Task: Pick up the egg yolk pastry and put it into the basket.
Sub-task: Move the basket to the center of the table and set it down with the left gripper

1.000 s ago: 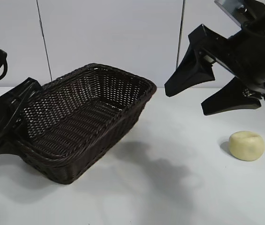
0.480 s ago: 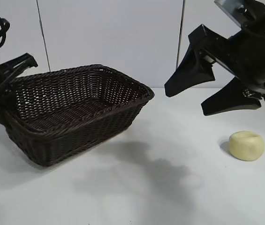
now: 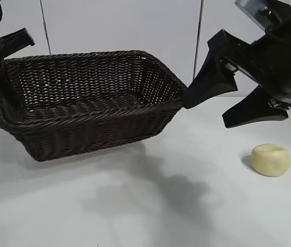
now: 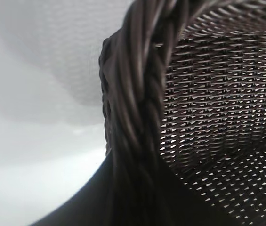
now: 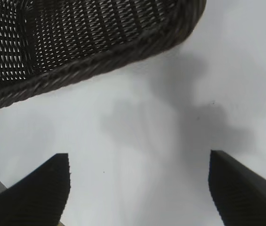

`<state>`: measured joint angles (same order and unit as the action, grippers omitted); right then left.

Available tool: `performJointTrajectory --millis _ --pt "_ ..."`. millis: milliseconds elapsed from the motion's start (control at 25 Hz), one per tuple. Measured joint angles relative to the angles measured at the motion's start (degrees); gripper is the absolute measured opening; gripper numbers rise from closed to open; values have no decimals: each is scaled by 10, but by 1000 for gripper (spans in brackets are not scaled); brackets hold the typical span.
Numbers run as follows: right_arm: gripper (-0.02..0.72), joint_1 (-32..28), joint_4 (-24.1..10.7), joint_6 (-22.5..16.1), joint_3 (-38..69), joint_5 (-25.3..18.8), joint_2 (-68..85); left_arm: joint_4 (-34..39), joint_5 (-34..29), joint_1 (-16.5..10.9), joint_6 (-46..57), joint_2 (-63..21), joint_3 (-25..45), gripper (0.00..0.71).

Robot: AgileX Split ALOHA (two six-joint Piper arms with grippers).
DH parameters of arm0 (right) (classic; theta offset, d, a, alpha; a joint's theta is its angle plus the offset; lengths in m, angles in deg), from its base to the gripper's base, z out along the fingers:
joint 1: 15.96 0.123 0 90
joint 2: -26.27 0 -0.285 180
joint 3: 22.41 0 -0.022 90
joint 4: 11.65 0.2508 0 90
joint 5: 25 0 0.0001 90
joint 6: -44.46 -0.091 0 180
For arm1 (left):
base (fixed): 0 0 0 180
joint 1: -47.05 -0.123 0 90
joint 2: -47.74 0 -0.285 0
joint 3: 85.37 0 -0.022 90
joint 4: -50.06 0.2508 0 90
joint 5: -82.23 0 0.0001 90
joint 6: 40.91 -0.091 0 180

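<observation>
The egg yolk pastry (image 3: 271,159), a pale cream bun with a dented top, lies on the white table at the right. My left gripper (image 3: 0,69) is shut on the braided rim of the dark brown wicker basket's (image 3: 83,117) left end and holds it off the table, roughly level. In the left wrist view the rim (image 4: 137,94) runs between the jaws of the left gripper (image 4: 137,207). My right gripper (image 3: 207,110) hangs open above the table, up and left of the pastry, nothing between its fingers (image 5: 38,188). The basket's right corner (image 5: 100,56) reaches close to it.
A pale panelled wall (image 3: 119,31) stands behind the table. The basket casts a shadow (image 3: 150,190) on the white tabletop at the middle. Bare tabletop (image 3: 57,216) spreads along the front.
The left arm has raised the basket by its rim and swung it from tilted to level, its right end moving toward the right gripper. The right gripper and the pastry have stayed put.
</observation>
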<state>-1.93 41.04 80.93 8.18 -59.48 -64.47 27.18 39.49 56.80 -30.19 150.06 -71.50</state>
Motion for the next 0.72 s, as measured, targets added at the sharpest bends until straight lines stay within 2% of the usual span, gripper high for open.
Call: performJointTrajectory --millis 320,720 --pt "582 0 -5 0 0 -1 0 -59 -79 0 -137 84 -68 97" --pt "582 0 -9 0 0 -2 0 -53 -95 0 -166 131 -86 97"
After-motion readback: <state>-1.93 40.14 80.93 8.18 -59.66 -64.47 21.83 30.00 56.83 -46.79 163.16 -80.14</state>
